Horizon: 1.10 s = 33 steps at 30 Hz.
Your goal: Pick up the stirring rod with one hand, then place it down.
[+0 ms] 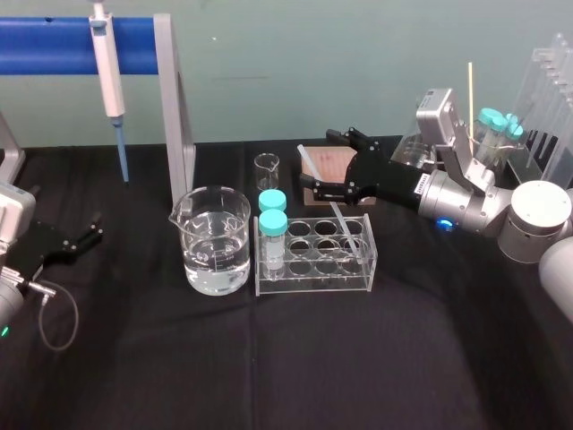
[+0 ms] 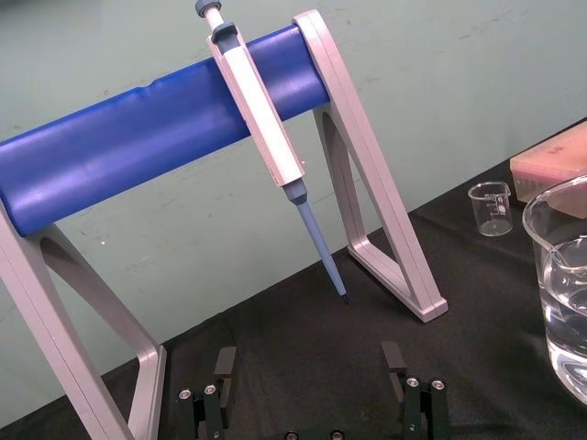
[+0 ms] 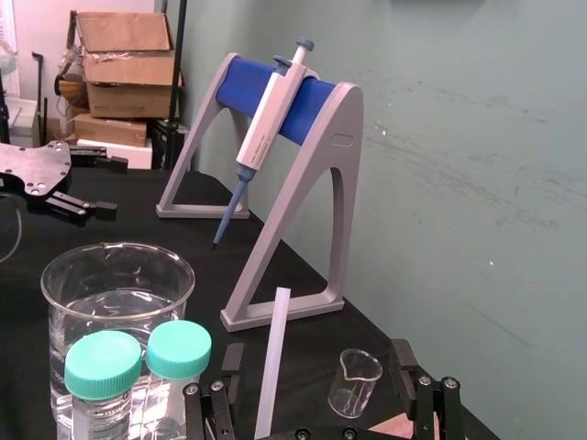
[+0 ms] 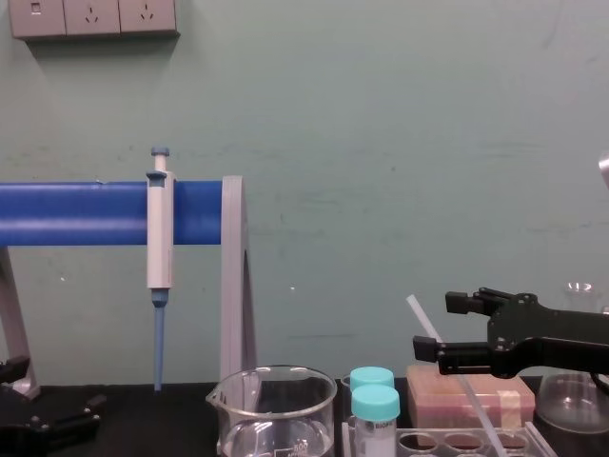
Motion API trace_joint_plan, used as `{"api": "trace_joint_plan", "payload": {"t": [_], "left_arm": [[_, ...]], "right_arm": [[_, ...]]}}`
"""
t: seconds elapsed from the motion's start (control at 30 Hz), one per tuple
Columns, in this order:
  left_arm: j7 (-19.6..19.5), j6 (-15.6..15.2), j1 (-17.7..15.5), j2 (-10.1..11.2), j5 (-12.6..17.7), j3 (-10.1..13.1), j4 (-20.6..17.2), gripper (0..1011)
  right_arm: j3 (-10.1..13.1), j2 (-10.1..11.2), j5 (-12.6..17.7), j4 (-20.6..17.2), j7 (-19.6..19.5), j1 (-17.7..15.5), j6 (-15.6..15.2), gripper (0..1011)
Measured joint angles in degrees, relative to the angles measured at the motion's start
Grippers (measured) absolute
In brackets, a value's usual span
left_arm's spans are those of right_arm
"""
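Note:
The stirring rod (image 1: 305, 157) is a thin whitish rod leaning in the clear tube rack (image 1: 313, 266), its top tilted toward the back left. My right gripper (image 1: 322, 164) is open around the rod's upper part, one finger on each side, neither visibly touching it. In the right wrist view the rod (image 3: 272, 357) rises between the fingers (image 3: 227, 367), nearer one of them. The chest view shows the rod (image 4: 419, 312) crossing between the spread fingers of the right gripper (image 4: 433, 326). My left gripper (image 1: 92, 230) rests at the table's left, open and holding nothing (image 2: 309, 362).
A large beaker of water (image 1: 213, 240) stands left of the rack, with two teal-capped vials (image 1: 273, 221) in the rack's left end. A small beaker (image 1: 267, 170) and a pink box (image 1: 329, 164) sit behind. A pipette (image 1: 109, 67) hangs on the blue-barred stand (image 1: 175, 116). Glassware (image 1: 501, 134) crowds the right.

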<state>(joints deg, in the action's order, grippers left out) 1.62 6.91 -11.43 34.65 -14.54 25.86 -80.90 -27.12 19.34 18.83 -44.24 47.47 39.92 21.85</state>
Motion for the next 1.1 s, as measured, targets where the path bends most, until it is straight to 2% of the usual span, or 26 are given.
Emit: {"api": "trace_joint_plan", "payload": {"t": [0.73,0.9,1.0,1.07,1.1], "left_arm": [[0.0,0.0,0.0,0.0,0.0,0.0,0.0,1000],[0.0,0.0,0.0,0.0,0.0,0.0,0.0,1000],[0.0,0.0,0.0,0.0,0.0,0.0,0.0,1000],[0.0,0.0,0.0,0.0,0.0,0.0,0.0,1000],[0.0,0.0,0.0,0.0,0.0,0.0,0.0,1000]], "right_arm": [[0.1,-0.2,0.0,0.3,0.1,0.2,-0.1,1003],[0.1,-0.1,0.0,0.3,0.1,0.2,-0.1,927],[0.1,-0.1,0.0,0.3,0.1,0.2,-0.1,853],[0.1,-0.1,0.0,0.3,0.1,0.2,-0.1,761],[0.1,-0.1,0.0,0.3,0.1,0.1,-0.1,761]]}}
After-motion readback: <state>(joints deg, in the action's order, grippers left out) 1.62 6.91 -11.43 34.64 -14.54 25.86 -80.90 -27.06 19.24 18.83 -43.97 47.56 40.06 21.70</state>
